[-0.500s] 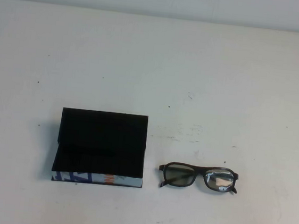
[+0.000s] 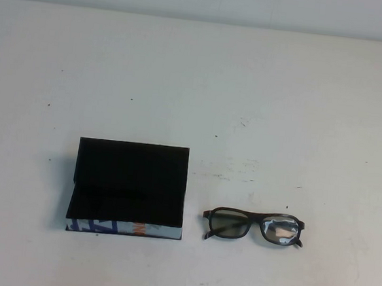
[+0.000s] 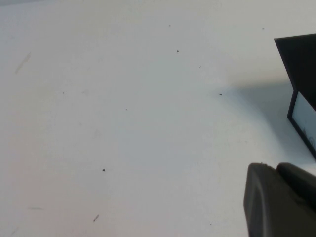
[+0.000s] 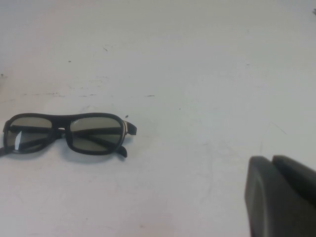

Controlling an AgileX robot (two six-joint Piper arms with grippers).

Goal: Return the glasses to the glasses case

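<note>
Two things matter on the tabletop (image 2: pixel 265 89): the glasses (image 2: pixel 253 227) lie on the robot's right half, and the glasses case (image 2: pixel 129 188) sits just to their left with its lid swung up and its black lining bare. They lie near each other with a strip of bare tabletop between them. The glasses have their long axis running left to right, roughly in line with the case's printed front edge, lenses facing the robot and temples folded behind as far as I can tell.

Neither arm shows in the high view. The right tool (image 4: pixel 281 197) appears only as a dark corner in its own wrist view, with the glasses in plain sight ahead of it and well apart. The left tool (image 3: pixel 281 200) likewise shows only a dark corner, with one end of the case at the edge of its view. Both tools are closed.

Judging from this, the right arm is the nearer one for the pickup, and the frame would then need carrying leftward, kept parallel to the case opening
</note>
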